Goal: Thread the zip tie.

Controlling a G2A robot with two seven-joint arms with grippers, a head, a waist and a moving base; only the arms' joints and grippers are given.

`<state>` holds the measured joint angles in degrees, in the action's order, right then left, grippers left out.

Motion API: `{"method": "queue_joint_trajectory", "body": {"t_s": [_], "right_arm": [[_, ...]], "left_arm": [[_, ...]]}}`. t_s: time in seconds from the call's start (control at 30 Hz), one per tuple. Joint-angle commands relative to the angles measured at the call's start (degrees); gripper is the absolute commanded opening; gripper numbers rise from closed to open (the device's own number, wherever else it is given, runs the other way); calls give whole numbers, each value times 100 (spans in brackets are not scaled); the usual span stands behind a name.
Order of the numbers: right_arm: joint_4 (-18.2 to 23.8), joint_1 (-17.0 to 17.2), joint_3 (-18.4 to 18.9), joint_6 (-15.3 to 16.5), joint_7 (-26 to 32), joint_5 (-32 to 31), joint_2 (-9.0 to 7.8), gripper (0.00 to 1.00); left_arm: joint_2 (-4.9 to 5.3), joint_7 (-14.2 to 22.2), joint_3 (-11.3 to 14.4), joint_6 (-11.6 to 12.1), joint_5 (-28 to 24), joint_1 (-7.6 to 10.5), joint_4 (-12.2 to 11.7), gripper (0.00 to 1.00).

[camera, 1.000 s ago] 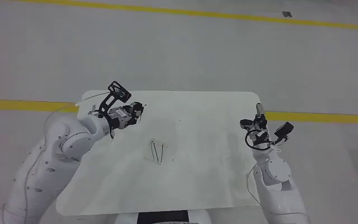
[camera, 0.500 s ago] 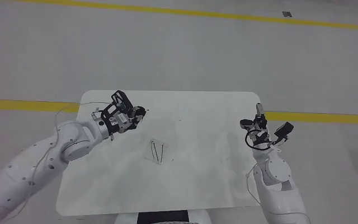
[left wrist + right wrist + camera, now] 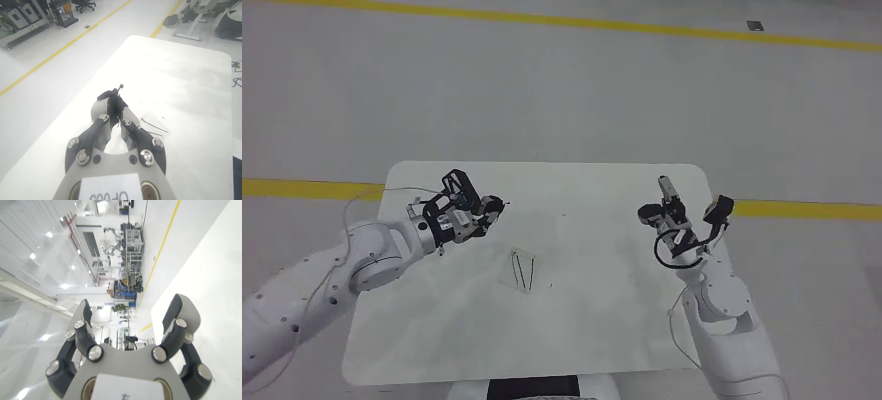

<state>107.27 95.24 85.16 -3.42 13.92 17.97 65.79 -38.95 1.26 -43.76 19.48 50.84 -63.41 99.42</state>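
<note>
My left gripper is shut on a black zip tie, whose small head sticks out past the fingertips. From above, that gripper hovers over the white table at its left rear part. More black zip ties lie on a clear bag near the table's middle; they also show as zip ties beyond the left gripper. My right gripper stands open and holds nothing, raised above the table's right rear corner, where the top view shows the gripper.
The table edge runs close beside the right arm. Yellow floor lines pass behind the table. Bare tabletop stretches between the two arms and toward the front.
The right arm has swung inward and back, from the right edge to over the table's right rear corner. The left gripper has shifted slightly lower and forward, still holding the zip tie.
</note>
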Motion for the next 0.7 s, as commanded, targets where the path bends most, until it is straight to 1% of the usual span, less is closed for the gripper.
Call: {"method": "queue_joint_trajectory", "body": {"t_s": [0.0, 0.1, 0.13, 0.2, 0.23, 0.5, 0.53, 0.6, 0.67], "right_arm": [[32, -139, -195, -257, 375, -126, -5, 100], [23, -322, -510, -730, 949, -172, -8, 100], [13, -387, -601, -978, 1127, -131, -8, 100], [43, -478, -658, -1291, 1205, 37, 0, 100], [67, -497, -639, -1340, 1163, 106, 5, 100], [61, -494, -647, -1342, 1166, 115, 6, 100], [46, -509, -688, -1427, 1231, 159, 8, 100], [1, -644, -782, -1606, 1427, 366, 15, 100], [-169, -778, -900, -1606, 1551, 532, 13, 100]], "left_arm": [[0, 0, 0, 0, 0, 0, 0, 0], [0, 0, 0, 0, 0, 0, 0, 0], [0, 0, 0, 0, 0, 0, 0, 0], [0, 0, 0, 0, 0, 0, 0, 0], [0, 0, 0, 0, 0, 0, 0, 0], [0, 0, 0, 0, 0, 0, 0, 0], [0, 0, 0, 0, 0, 0, 0, 0], [0, 0, 0, 0, 0, 0, 0, 0], [-17, 61, 28, -81, 236, -6, 40, 0]]}}
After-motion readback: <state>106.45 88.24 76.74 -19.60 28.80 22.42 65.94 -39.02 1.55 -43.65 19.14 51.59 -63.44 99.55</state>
